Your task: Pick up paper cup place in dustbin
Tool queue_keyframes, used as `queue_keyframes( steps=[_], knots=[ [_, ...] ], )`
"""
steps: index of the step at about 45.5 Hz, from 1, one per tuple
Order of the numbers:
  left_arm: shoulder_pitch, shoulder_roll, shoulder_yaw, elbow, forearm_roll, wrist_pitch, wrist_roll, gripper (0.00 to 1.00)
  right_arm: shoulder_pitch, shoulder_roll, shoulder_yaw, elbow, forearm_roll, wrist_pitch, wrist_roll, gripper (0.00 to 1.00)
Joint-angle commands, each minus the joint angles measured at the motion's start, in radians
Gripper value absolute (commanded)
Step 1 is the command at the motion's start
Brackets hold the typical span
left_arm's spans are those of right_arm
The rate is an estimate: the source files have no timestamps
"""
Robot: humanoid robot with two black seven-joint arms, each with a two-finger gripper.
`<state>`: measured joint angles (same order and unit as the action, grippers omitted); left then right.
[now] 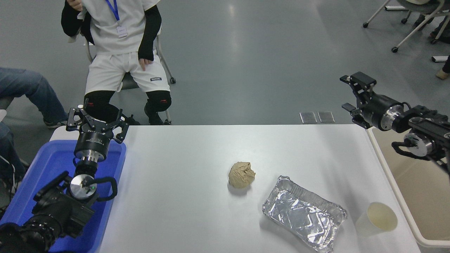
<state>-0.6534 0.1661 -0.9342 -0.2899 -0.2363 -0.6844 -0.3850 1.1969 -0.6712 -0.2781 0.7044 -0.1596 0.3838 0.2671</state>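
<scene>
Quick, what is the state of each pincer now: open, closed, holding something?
Left pincer: open, empty, parked above the blue tub.
Right pincer: open, empty, at the table's far right corner, away from the paper cup.

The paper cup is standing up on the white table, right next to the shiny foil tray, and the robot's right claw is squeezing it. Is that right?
Not quite. The right claw isn't squeezing the paper cup; it is open and empty, far off past the table's back edge. The head view shows this. The cup does stand upright on the white table, beside the foil tray.
</scene>
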Motion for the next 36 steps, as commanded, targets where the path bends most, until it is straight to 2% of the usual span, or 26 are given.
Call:
queue_keyframes(
  steps=[1, 6, 21, 31, 36],
  knots=[
    [0.000, 0.000, 0.000, 0.000, 0.000, 0.000, 0.000, 0.99, 0.213, -0.047, -0.343, 0.018, 0.000, 0.193, -0.009, 1.00],
    [0.000, 0.000, 0.000, 0.000, 0.000, 0.000, 0.000, 0.99, 0.329, -0.033, -0.495, 0.033, -0.003, 0.293, -0.009, 1.00],
    [0.000, 0.000, 0.000, 0.000, -0.001, 0.000, 0.000, 0.99, 0.621, 0.091, -0.852, 0.102, -0.029, 0.398, -0.011, 1.00],
    [0.000, 0.000, 0.000, 0.000, -0.001, 0.000, 0.000, 0.99, 0.753, 0.263, -1.038, 0.159, -0.031, 0.402, -0.011, 1.00],
    [0.000, 0.000, 0.000, 0.000, -0.001, 0.000, 0.000, 0.99, 0.790, 0.329, -1.090, 0.159, -0.072, 0.402, -0.011, 1.00]
  ],
)
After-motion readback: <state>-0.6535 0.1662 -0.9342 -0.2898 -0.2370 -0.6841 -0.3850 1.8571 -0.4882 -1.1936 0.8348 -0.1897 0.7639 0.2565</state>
